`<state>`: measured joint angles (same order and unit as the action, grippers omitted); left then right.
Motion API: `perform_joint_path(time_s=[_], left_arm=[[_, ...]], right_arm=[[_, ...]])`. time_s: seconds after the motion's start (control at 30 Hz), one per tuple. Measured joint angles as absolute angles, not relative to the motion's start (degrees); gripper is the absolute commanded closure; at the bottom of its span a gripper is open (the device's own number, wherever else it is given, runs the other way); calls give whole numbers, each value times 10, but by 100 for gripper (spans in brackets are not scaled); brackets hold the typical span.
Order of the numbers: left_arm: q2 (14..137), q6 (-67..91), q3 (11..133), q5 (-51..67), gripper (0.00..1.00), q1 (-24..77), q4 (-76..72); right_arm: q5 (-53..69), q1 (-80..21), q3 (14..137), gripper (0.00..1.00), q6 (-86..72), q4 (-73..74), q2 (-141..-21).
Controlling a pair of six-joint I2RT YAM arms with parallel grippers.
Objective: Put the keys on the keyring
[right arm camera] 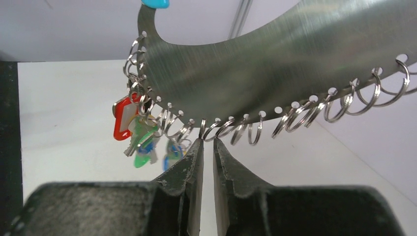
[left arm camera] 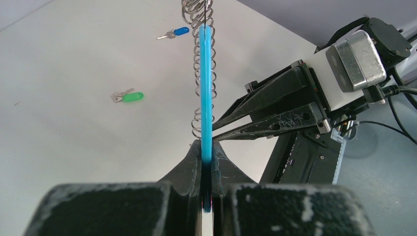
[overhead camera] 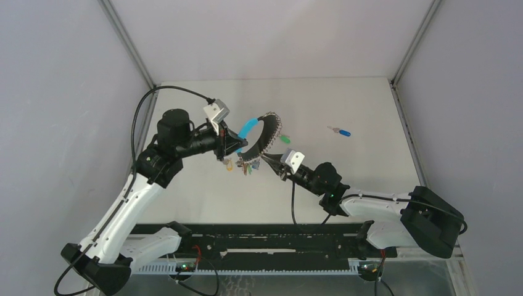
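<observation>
- Left gripper (left arm camera: 207, 156) pinches the keyring (right arm camera: 255, 64) by its turquoise sleeve (left arm camera: 206, 83).
- Right gripper (right arm camera: 206, 143), almost closed, is at its small rings (right arm camera: 290, 123); whether it grips, I cannot tell.
- Green key (left arm camera: 129, 97) and blue key (left arm camera: 174, 33) lie on the table (left arm camera: 59, 73), nearer my right arm.

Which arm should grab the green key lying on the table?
Right, probably. The left gripper is busy: its jaws are clamped on the keyring, holding it up. The right gripper is nearer to the green key, which lies on the table.

Keyring (overhead camera: 262, 139) hangs above the table (overhead camera: 370, 105); two keys lie to its right.
</observation>
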<state>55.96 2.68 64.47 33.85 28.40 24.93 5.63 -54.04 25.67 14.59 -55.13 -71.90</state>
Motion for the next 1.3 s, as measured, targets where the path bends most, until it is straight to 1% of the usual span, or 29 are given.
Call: perform_joint_path(time_s=[0.53,0.7,0.97,1.3], left_arm=[[564,39,645,333,100,284,249],[564,39,645,333,100,284,250],[564,39,645,332,100,283,251],[565,40,645,332,100,283,258]], right_arm=[[17,-568,257,86,159,-569,-727],[-2,-571,257,89,161,-573,-727],[-18,-572,257,100,166,-570,-726],[-19,-572,257,100,171,-555,-720]])
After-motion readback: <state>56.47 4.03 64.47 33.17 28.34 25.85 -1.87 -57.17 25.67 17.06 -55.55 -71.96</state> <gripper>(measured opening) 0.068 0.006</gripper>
